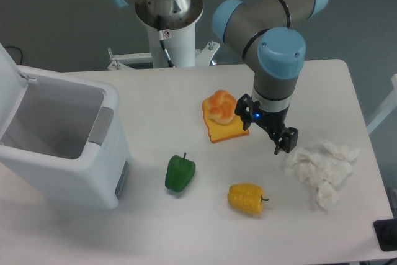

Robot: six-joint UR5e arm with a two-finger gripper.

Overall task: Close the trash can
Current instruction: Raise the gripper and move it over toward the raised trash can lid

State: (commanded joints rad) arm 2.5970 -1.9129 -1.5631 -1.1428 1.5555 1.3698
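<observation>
Camera view: far to the left of my gripper, the trash can stands upright, lid raised; my fingers spread apart, holding nothing.

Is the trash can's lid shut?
No, the trash can stands open: its lid is tipped up at the left and you can see inside.

No text, brand or number can be read anywhere. A small white tag on the arm's base carries a red mark, too small to make out.
</observation>
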